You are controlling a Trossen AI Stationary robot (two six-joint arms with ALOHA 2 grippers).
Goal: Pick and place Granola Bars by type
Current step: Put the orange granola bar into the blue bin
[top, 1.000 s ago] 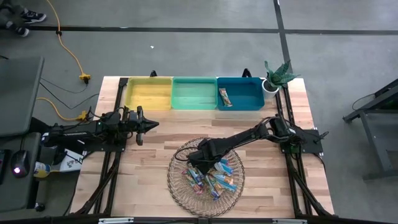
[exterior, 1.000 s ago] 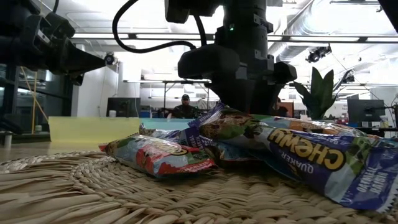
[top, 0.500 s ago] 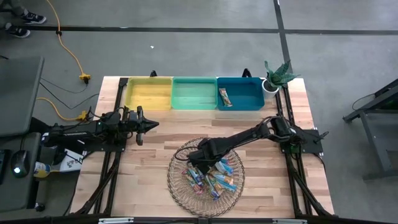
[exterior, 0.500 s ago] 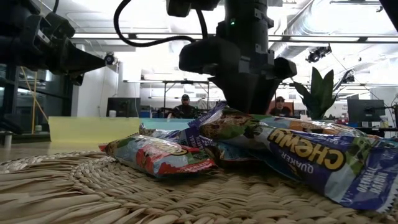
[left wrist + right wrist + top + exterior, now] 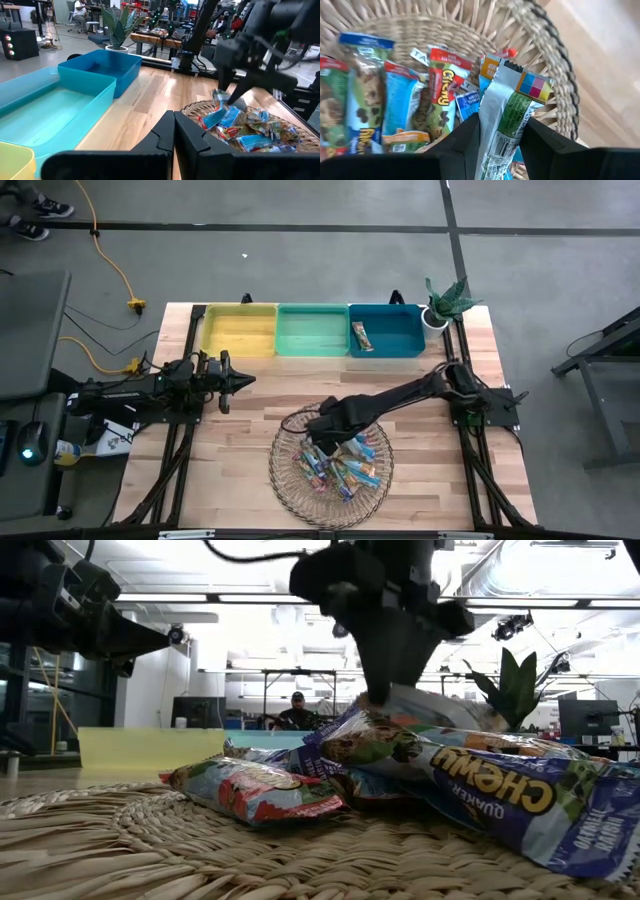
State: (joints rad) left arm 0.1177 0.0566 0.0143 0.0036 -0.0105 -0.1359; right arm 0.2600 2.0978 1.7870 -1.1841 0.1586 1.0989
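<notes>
Several granola bars [image 5: 340,465] in blue, red and tan wrappers lie heaped in a round woven basket [image 5: 285,480] at the table's near middle. My right gripper [image 5: 318,432] hangs over the heap's far left part, shut on one bar [image 5: 506,107] whose silvery back with a green label faces the wrist camera. Another bar [image 5: 361,337] lies in the blue bin [image 5: 400,330]. My left gripper [image 5: 232,380] waits shut above the table's left side, away from the basket. My right gripper pinches one bar between its two fingers [image 5: 467,135], coming from above and pointing down. The fingers sit across the wrapper near one end [image 5: 378,700]. The bar is tilted, its free part [image 5: 440,710] raised above the heap; whether its other end rests on the heap I cannot tell.
The yellow bin [image 5: 240,330], the green bin [image 5: 312,330] and the blue bin stand in a row along the far edge. A potted plant [image 5: 445,302] is at the far right corner. Bare wood lies between the bins and the basket.
My right gripper has risen straight up from the heap, shut on one bar. The bar has come up with it, its silvery wrapper now showing above the other bars, which have stayed in place.
</notes>
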